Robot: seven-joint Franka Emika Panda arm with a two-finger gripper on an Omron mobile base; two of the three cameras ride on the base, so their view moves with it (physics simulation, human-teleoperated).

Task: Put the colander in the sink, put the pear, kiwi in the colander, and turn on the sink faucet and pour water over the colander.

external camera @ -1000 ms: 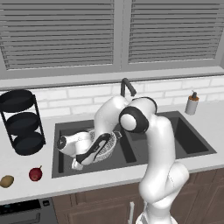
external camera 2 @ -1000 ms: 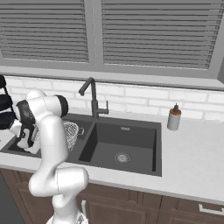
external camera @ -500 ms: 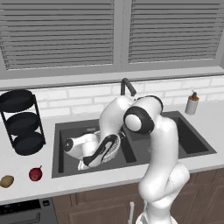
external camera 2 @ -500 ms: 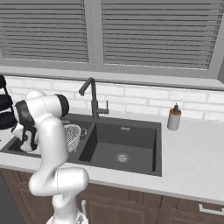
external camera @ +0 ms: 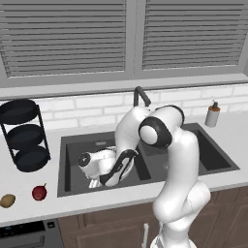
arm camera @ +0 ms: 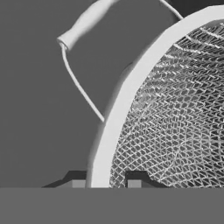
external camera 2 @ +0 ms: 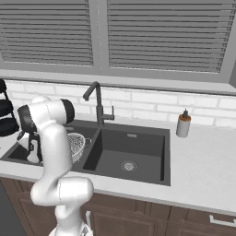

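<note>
sink (external camera: 72, 145): dark double basin, holds tilted colander (arm camera: 175, 113)
colander: silvery mesh, loop handle
gripper (arm camera: 105, 183): fingertips clamped astride colander rim

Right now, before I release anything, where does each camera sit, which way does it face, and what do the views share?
Left base view: behind the arm's left, looking forward and down at the sink, the colander, the pear and the kiwi; the arm rises at lower right.
Right base view: behind the arm's right, facing the sink faucet and soap dispenser; the arm rises at lower left.
Hand view: on the hand, looking along the tool, whose tips straddle the colander's rim.
Shared: both base views show sink, faucet, colander.
</note>
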